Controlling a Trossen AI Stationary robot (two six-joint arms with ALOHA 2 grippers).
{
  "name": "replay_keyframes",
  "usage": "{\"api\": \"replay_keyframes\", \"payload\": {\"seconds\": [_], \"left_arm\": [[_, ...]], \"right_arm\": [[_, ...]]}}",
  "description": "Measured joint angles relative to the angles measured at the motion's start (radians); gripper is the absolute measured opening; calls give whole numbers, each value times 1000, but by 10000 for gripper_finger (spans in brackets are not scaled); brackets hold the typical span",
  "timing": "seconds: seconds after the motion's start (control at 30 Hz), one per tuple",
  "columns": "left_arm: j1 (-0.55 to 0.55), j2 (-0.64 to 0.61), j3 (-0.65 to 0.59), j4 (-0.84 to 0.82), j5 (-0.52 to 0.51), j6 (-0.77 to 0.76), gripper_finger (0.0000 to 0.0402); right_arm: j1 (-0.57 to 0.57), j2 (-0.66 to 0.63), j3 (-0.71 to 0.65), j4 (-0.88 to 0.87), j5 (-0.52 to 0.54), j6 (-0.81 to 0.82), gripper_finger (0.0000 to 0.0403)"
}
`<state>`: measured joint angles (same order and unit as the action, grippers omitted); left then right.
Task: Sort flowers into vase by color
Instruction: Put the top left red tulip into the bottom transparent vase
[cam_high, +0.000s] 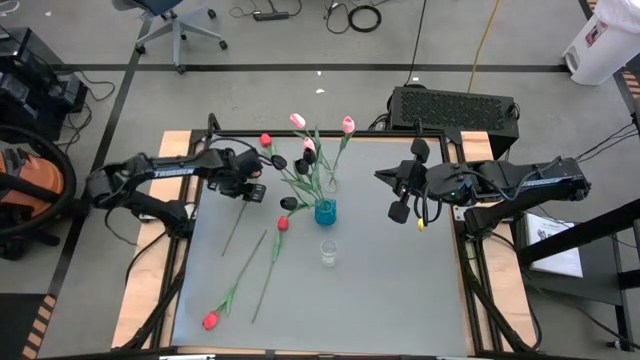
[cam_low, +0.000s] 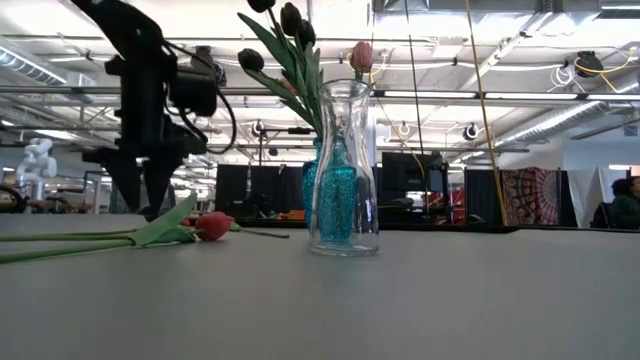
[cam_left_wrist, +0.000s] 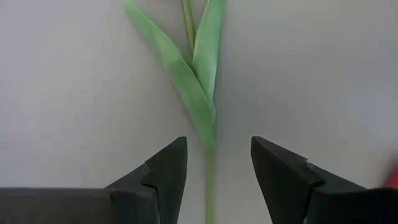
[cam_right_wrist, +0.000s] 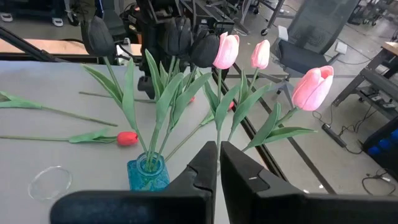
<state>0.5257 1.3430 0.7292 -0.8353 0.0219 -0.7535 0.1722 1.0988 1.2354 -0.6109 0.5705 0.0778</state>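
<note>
A blue vase (cam_high: 325, 212) stands mid-table and holds several black tulips; the pink ones stand behind it. An empty clear glass vase (cam_high: 328, 250) stands just in front of it. Three red tulips lie flat on the table to the left (cam_high: 282, 223) (cam_high: 210, 320) (cam_high: 265, 140). My left gripper (cam_high: 252, 192) is open and points down; its fingers stand on either side of a lying green stem (cam_left_wrist: 208, 180), just below its leaves (cam_left_wrist: 196, 74), without touching it. My right gripper (cam_high: 400, 208) is shut and empty, to the right of the blue vase (cam_right_wrist: 148, 174).
The bouquet's leaves and heads spread wide above the blue vase, between the two arms. A black case (cam_high: 455, 105) lies behind the table's far edge. Bare table surface (cam_high: 400, 300) lies to the near right.
</note>
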Motion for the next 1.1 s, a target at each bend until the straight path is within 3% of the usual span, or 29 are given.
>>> {"api": "replay_keyframes", "payload": {"seconds": [0.43,0.93,1.1], "left_arm": [[1,123,0,56,-44,13,185],[18,167,2,97,-52,31,185],[18,167,2,97,-49,34,160]], "right_arm": [[0,0,0,0,0,19,13],[0,0,0,0,0,19,13],[0,0,0,0,1,18,13]]}}
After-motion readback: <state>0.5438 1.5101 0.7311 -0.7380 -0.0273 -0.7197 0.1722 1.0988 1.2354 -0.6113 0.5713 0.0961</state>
